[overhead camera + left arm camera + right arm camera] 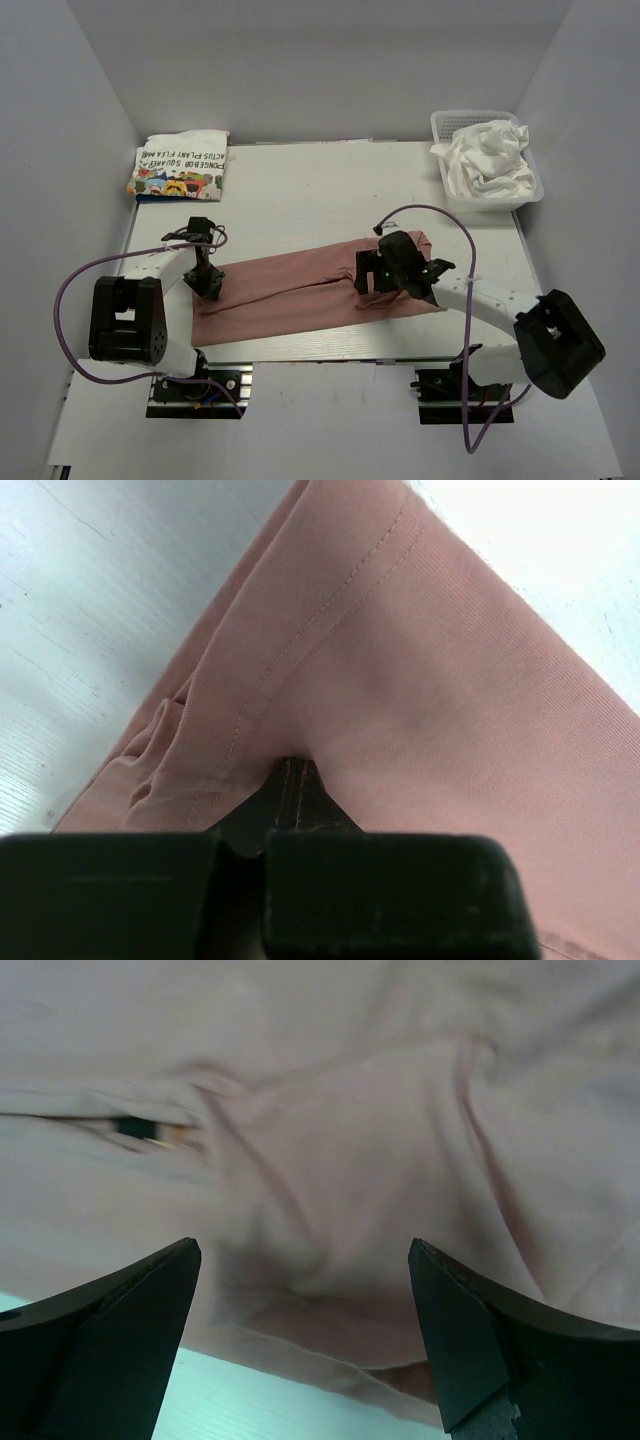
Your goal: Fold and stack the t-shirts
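A dusty pink t-shirt point(300, 287) lies as a long folded strip across the near part of the table. My left gripper point(208, 284) sits at its left end, shut on the pink fabric point(400, 670) near a stitched hem. My right gripper point(372, 285) hovers over the shirt's right part, jaws wide open with pink cloth point(330, 1160) between them and nothing held. A folded white t-shirt with colourful cartoons and black lettering point(180, 166) lies at the far left. Crumpled plain white t-shirts point(490, 160) fill the basket.
A white plastic mesh basket point(442, 125) stands at the far right corner of the table point(300, 190). White walls enclose the left, back and right. A purple cable point(430, 212) arcs over the right arm.
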`<state>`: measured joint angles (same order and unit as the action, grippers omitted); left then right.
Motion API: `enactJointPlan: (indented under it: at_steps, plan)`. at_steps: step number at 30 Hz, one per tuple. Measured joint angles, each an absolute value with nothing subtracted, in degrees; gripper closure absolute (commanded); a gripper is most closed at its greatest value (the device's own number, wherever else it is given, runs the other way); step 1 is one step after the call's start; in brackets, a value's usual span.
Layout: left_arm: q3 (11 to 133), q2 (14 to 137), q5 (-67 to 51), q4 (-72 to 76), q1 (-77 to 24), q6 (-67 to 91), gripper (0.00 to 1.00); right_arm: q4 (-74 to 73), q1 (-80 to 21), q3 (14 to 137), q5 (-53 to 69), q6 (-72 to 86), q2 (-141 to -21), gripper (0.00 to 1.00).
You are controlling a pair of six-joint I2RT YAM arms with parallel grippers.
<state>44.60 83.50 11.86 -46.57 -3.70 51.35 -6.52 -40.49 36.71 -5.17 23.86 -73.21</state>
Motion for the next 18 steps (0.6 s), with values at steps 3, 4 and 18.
enactJointPlan:
  at_steps: [3,4,18]
  plan:
    - [44.60,83.50,12.05,-46.76,-3.70,51.53,1.00,-10.04,-40.18,35.97,-6.35,26.00,-75.16,0.10]
    - [44.60,83.50,12.05,-46.78,-3.70,51.53,1.00,-11.20,-40.18,35.35,-6.57,26.74,-74.74,0.10]
    - [50.19,82.15,13.96,-52.07,-3.88,52.49,1.00,-19.11,-40.07,29.41,-12.34,36.86,-57.98,0.10]
